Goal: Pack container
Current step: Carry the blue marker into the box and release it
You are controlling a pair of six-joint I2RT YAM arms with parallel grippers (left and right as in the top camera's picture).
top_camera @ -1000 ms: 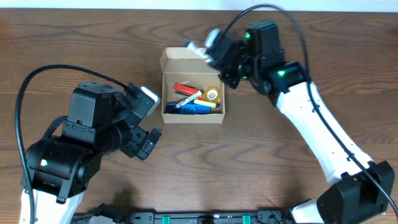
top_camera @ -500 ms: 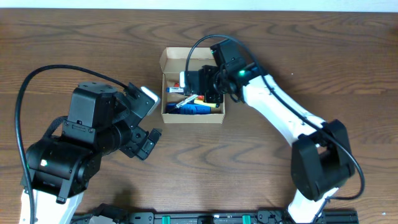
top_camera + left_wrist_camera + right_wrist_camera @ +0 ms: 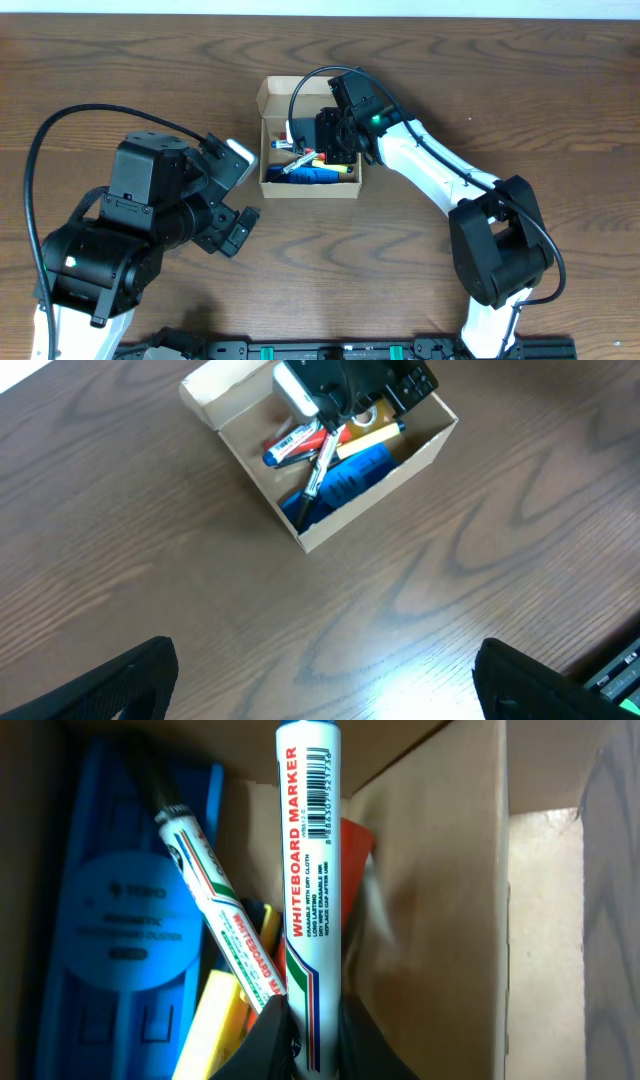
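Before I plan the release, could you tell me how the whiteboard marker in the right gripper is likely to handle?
The whiteboard marker looks like a stiff plastic barrel, so it should not bend in the right gripper. Its smooth round body may slip or roll, though the container wall beside it would likely stop it.

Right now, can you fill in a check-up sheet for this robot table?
Surface: brown wooden table.
Job's things: cardboard container, lid open, holding a blue eraser, a second marker, a yellow item.
Clutter: nothing seen.
Pincers: right pincer shut on a whiteboard marker inside the container; left pincer open, empty, above the table.
Cables: black cable on left arm; black cable on right arm.
Surroundings: black rail along the table's near edge.
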